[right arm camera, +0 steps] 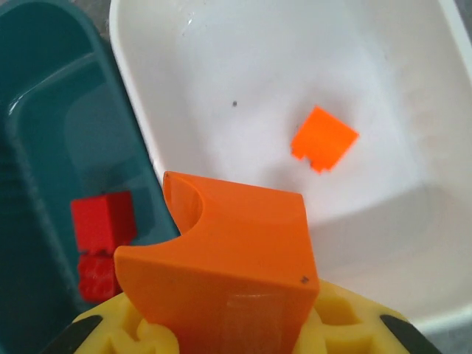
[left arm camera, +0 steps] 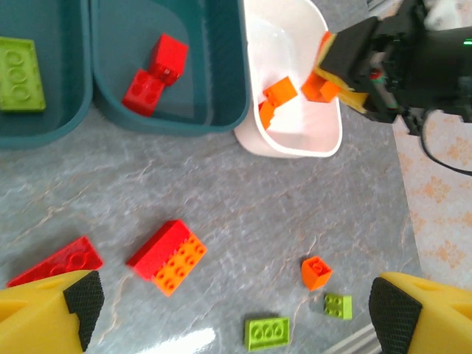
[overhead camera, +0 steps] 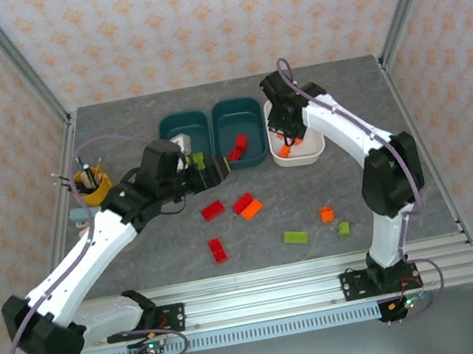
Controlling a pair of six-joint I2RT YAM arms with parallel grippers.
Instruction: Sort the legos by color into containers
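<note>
Orange brick [right arm camera: 228,258], clamped in our right gripper [left arm camera: 339,74] over the white tray [left arm camera: 291,150] edge, left gripper [left arm camera: 234,306] agape: released here, we risk it glancing off the rim.

Red brick [left arm camera: 55,259] half hidden, lime brick [left arm camera: 18,74] cropped at edge
</note>
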